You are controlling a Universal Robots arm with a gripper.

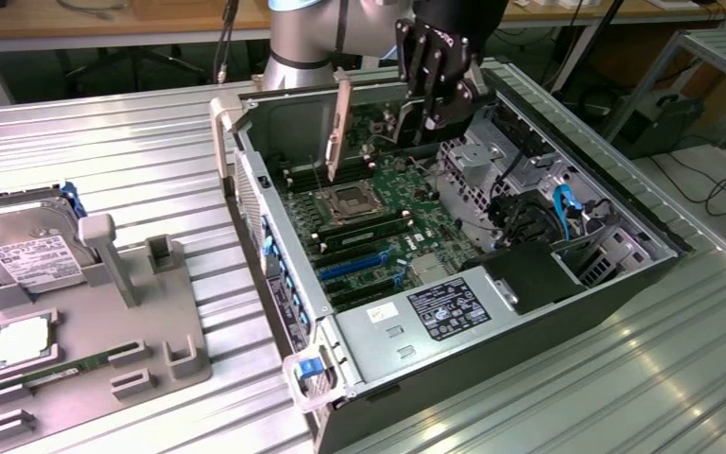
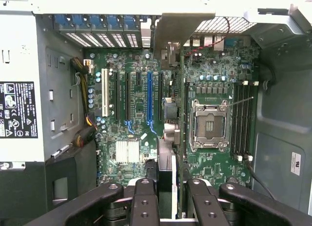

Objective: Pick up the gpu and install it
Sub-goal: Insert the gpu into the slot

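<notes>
In the exterior view the tool (image 1: 433, 90) hangs over the open case (image 1: 464, 284), which lies on its side on the ribbed metal table (image 1: 111, 142) so that the motherboard (image 1: 376, 203) faces up and can be reached from above. The tool is clamped on the gpu (image 1: 337, 128), gripping the card by one edge so that it hangs on edge, its bracket toward the exterior view's left and its lower edge above the board near the CPU socket (image 1: 344, 201). Held this way, its connector edge points down at the slots, which is how a card has to go in. It is not seated; it is clear of the board. Well apart, toward the exterior view's left, a grey holder (image 1: 98, 331) carries a hard drive (image 1: 23, 251) and a memory stick (image 1: 67, 371) (neither is the task's thing).

In the wrist view the camera looks straight down into the case. The tool's fingers (image 2: 144, 201) close in on the gpu (image 2: 176, 138), seen edge-on as a thin strip running away from the camera between the expansion slots and the CPU socket (image 2: 208, 124). The blue slot (image 2: 150, 99) lies just beside the card's line rather than under it, so I judge the card is not yet lined up over a slot. The power supply (image 2: 19, 109) sits at the side.
</notes>
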